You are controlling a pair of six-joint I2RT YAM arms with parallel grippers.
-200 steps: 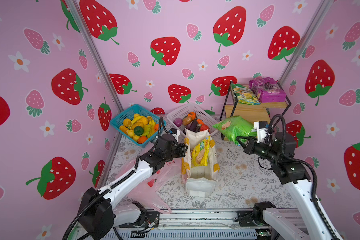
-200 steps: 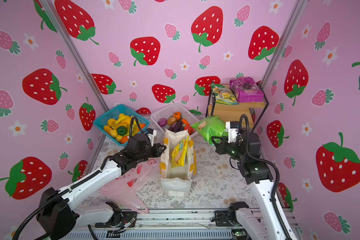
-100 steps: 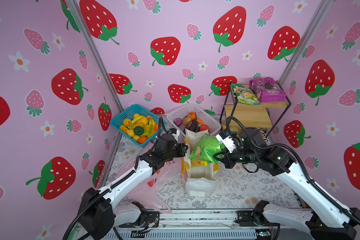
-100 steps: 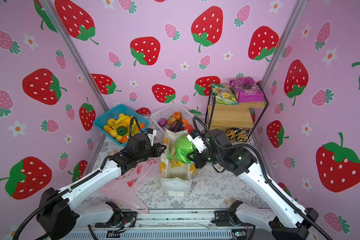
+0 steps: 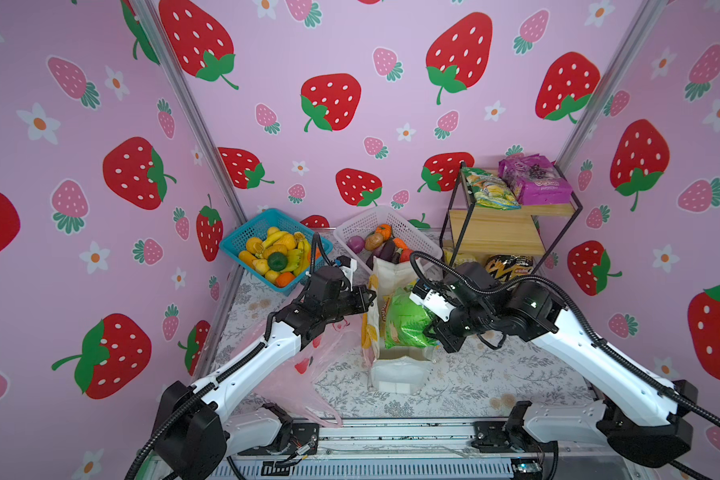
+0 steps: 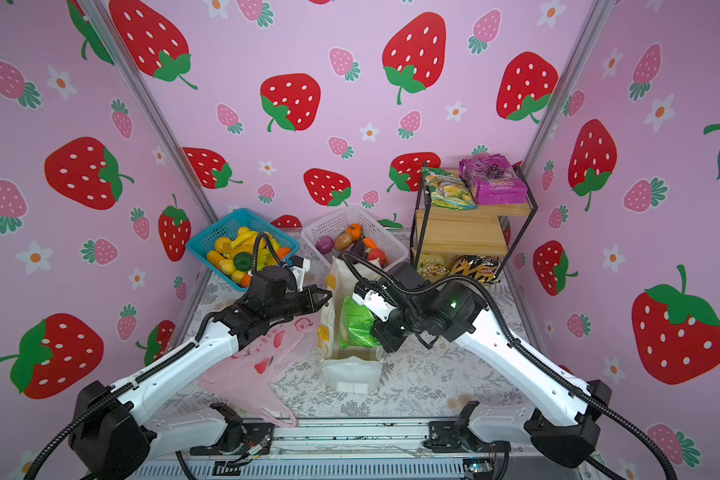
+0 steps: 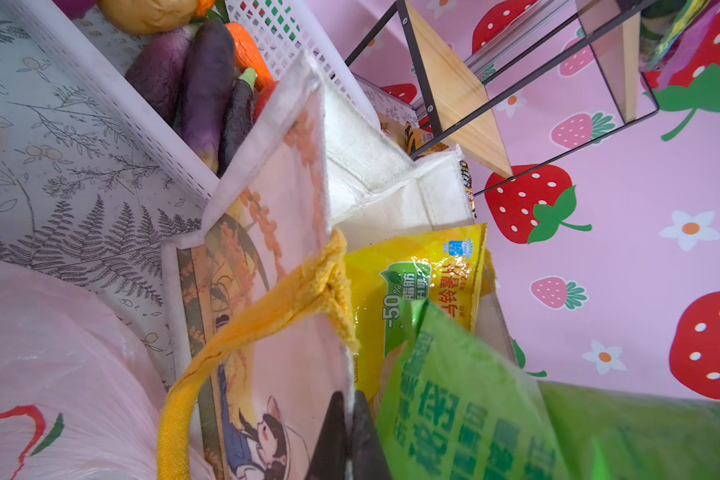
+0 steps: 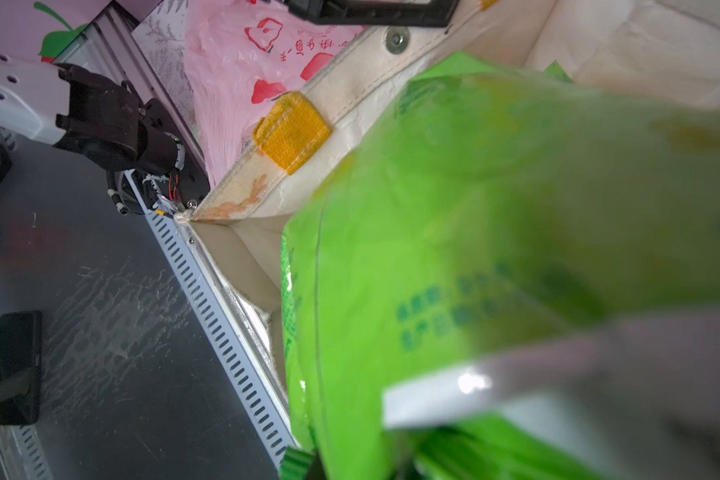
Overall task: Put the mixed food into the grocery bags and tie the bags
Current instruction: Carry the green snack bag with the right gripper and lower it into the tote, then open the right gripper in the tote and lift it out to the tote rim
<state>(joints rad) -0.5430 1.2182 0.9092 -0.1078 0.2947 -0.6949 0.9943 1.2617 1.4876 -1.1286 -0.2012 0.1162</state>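
In both top views the white tote [image 5: 395, 374] [image 6: 350, 378] with yellow handles stands open mid-table. My left gripper [image 5: 371, 297] [image 7: 348, 405] is shut on its near rim, pinching the fabric edge. A yellow crisp packet [image 7: 416, 274] [image 5: 371, 320] stands inside. My right gripper [image 5: 432, 330] [image 6: 378, 332] is shut on the bright green snack packet [image 5: 406, 320] [image 8: 474, 208], which hangs partly inside the tote's mouth and hides the fingertips. The pink plastic bag [image 5: 304, 374] [image 6: 250, 374] lies crumpled under my left arm. A dark green toy fruit [image 5: 277, 261] lies in the blue basket.
At the back left, a blue basket [image 5: 242, 237] holds toy fruit. Beside it a white basket [image 5: 362, 226] holds toy vegetables. A wire-and-wood shelf [image 5: 495, 232] at the back right carries a purple packet [image 5: 533, 178] on top and a black-and-yellow packet [image 5: 508, 266] below.
My right arm swung in from the shelf side with the green packet and lowered it into the tote's mouth. My left gripper kept its hold on the rim.
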